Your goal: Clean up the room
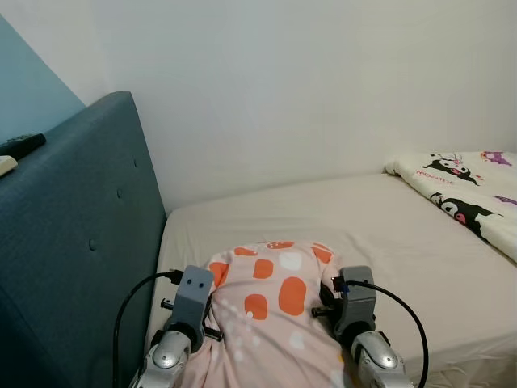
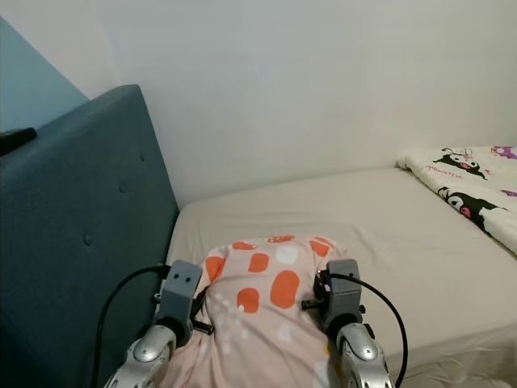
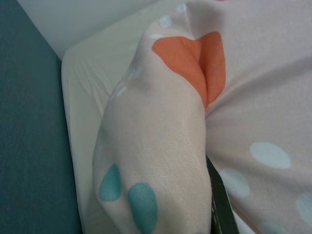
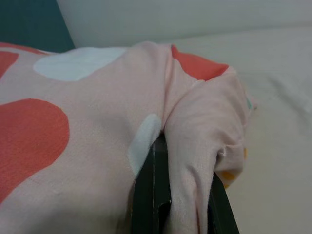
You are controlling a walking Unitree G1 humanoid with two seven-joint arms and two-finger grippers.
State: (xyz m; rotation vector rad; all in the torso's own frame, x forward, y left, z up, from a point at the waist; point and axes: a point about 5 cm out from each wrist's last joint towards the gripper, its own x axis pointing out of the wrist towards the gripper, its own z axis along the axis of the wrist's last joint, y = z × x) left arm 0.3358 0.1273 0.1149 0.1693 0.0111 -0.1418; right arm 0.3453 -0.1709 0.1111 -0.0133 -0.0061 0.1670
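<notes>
Left pincer [image 3: 214,195]: gripping the pillow [image 1: 275,311] edge.
Right pincer [image 4: 180,204]: clamping the other edge.
Bed [image 1: 363,226]: lying open ahead.
Headboard [image 1: 81,242]: standing just leftward.

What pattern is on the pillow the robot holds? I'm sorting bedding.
Pale pink pillow with orange, white and teal spots; clearest in the left wrist view.

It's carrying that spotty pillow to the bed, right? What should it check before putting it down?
1. Right gripper pinching the pink pillow: ok, fabric sits between its fingers.
2. Left gripper holding the pillow: cannot tell, fabric covers the fingers.
3. Bare mattress ahead for landing: ok.
4. Cartoon blanket out of the way: ok, off at the right.
5. Remote on the headboard safe from bumps: ok, well aside.
</notes>
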